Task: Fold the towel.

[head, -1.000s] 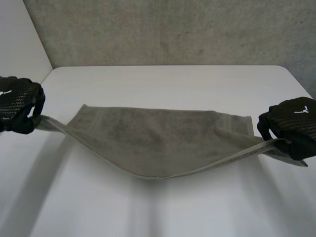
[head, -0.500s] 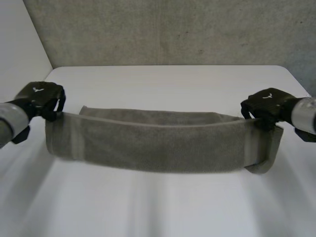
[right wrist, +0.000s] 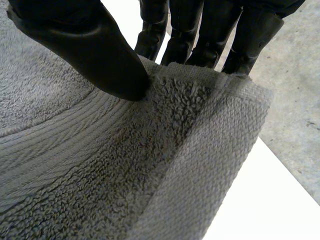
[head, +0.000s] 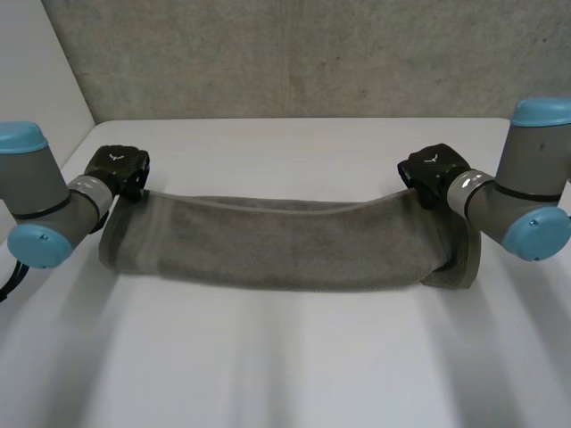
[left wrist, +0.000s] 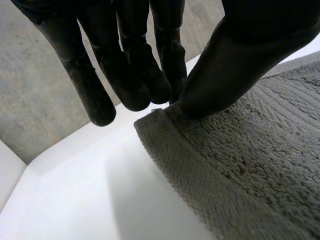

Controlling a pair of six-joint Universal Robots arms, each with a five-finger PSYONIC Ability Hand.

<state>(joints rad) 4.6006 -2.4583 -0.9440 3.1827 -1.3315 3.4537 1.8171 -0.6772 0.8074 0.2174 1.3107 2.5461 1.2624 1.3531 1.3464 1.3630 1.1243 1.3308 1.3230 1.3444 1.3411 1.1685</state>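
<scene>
Head view: the grey towel (head: 285, 250) lies doubled over lengthwise across the white table (head: 285, 366), with a hand at each far corner. At the far left corner the left hand (head: 119, 168) pinches the cloth between thumb and fingertips (left wrist: 131, 80). The right hand (head: 433, 169) clamps the far right corner, thumb on top, fingers (right wrist: 200, 35) behind the edge.

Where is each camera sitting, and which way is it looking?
Head view: between and behind the arms, looking down at the white table and grey towel; both arms, the left hand and the right hand show.
Left wrist view: on the left wrist, looking along the palm at the towel corner its thumb and fingers pinch.
Right wrist view: on the right wrist, looking along the palm at the towel edge pinched under its thumb.
All three share towel and table.
</scene>
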